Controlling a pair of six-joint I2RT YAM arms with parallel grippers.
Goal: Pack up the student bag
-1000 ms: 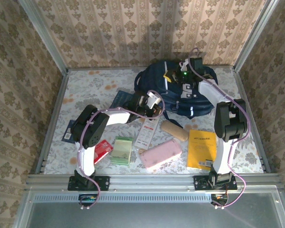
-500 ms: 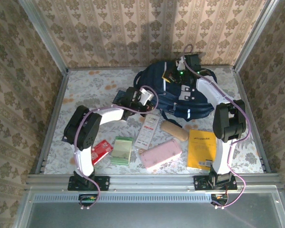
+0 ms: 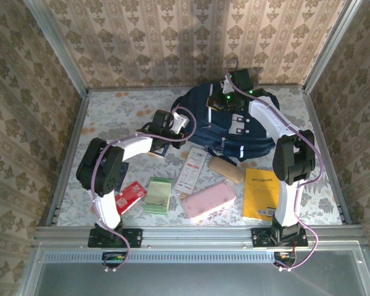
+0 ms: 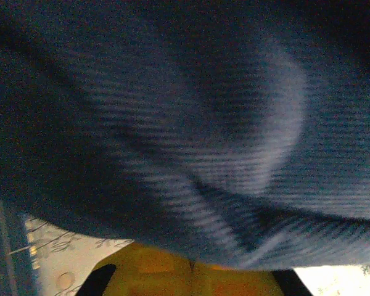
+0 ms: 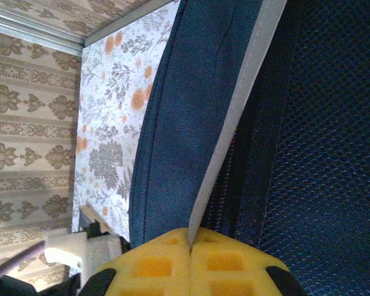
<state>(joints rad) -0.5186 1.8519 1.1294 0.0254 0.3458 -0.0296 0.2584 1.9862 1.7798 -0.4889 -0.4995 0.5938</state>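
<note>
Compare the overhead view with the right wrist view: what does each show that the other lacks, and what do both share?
Overhead view's extras: the pink case, yellow book and green pack lying loose near the arms' bases. Right wrist view's extras: close up, blue mesh and a white strip running into the shut right gripper. Shared: the navy student bag, the floral table and the patterned wall.

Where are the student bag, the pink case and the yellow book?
student bag [image 3: 234, 137], top external view, front panel.
pink case [image 3: 208, 200], top external view, its middle.
yellow book [image 3: 262, 193], top external view, cover's middle.
</note>
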